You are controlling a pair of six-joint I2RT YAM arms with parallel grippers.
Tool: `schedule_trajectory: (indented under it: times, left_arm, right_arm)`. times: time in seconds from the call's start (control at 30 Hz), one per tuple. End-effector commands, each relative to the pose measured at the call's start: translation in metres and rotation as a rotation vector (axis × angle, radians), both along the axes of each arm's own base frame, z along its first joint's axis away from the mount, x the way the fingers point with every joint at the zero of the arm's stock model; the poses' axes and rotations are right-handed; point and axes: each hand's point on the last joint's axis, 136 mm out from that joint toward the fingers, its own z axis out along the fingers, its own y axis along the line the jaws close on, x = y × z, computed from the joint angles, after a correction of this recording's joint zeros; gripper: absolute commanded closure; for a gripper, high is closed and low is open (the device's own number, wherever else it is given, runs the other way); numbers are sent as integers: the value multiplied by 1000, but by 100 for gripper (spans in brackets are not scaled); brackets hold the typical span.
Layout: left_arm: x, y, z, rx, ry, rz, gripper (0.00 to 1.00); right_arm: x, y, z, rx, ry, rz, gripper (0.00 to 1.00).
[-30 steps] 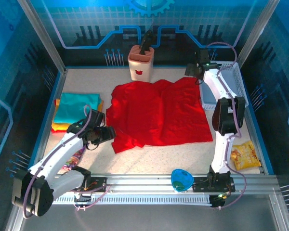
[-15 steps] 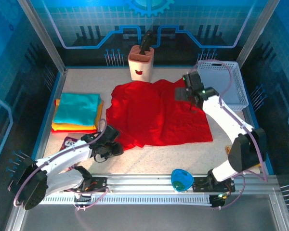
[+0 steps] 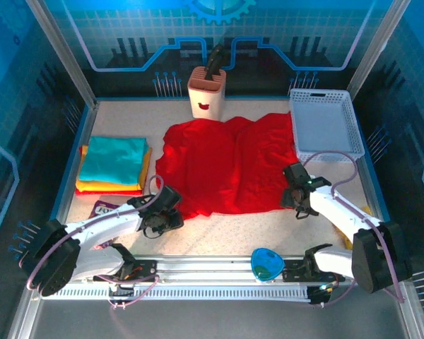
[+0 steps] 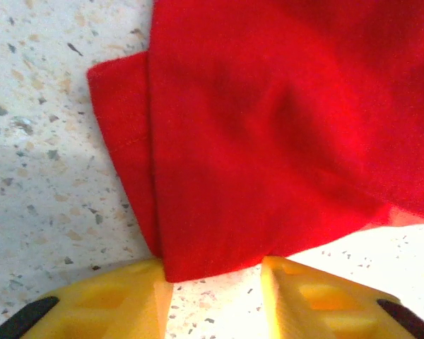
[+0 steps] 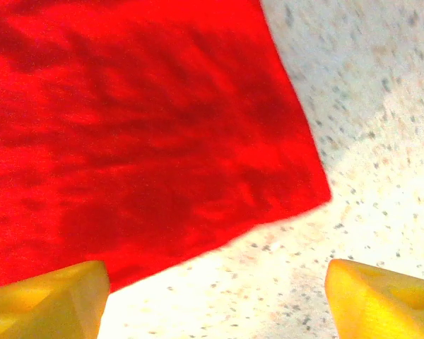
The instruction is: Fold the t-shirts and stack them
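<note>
Left gripper [image 4: 212, 274] sits open at the 7 o'clock corner of the red shirt [image 3: 226, 166]; right gripper [image 5: 215, 282] open at 5 (both empty). Pinch both corners low, together.

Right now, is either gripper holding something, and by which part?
Nothing is held. Left gripper: jaws open, astride a corner of the red shirt. Right gripper: jaws open, short of another corner.
</note>
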Motion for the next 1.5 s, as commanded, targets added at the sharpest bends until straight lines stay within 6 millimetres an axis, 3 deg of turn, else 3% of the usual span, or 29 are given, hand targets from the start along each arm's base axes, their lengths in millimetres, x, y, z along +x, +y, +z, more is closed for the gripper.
schedule_trajectory:
  times: [0.0, 0.23, 0.3, 0.4, 0.53, 0.63, 0.73, 0.83, 0.93, 1.2, 1.27, 1.37, 1.47]
  left_arm:
    - [11, 3, 2, 38, -41, 11, 65]
    - [19, 4, 16, 52, -81, 17, 89]
    - [20, 5, 23, 57, -89, 14, 100]
    - [21, 7, 34, 62, -97, 6, 100]
    - [22, 4, 56, 31, -122, -3, 100]
    - [24, 0, 80, -9, -123, -7, 100]
    - [30, -1, 109, -31, -125, -17, 100]
    - [49, -2, 132, -71, -149, -29, 100]
    - [79, -2, 141, -128, -160, -26, 100]
    - [179, 4, 130, -228, -149, -5, 100]
    - [193, 4, 122, -210, -120, -22, 79]
    - [195, 5, 114, -191, -85, -37, 48]
    - [182, 12, 111, -171, -98, -16, 42]
  right_arm:
    - [9, 3, 3, 80, -53, -65, 23]
    - [22, 5, -14, 105, -29, -101, 39]
    - [25, 7, -20, 141, -33, -121, 51]
    - [26, 8, -30, 170, -19, -147, 67]
    - [33, 5, -27, 155, -30, -148, 81]
    - [37, 5, -22, 152, -38, -137, 94]
    - [42, 3, -18, 147, -48, -126, 100]
    - [47, 3, -16, 154, -57, -119, 100]
    - [52, 2, -16, 157, -64, -117, 100]
    - [62, 3, -10, 163, -79, -105, 100]
    - [61, 1, -9, 159, -79, -105, 100]
    - [61, 1, -8, 163, -86, -99, 100]
    - [59, 1, -7, 159, -94, -90, 100]
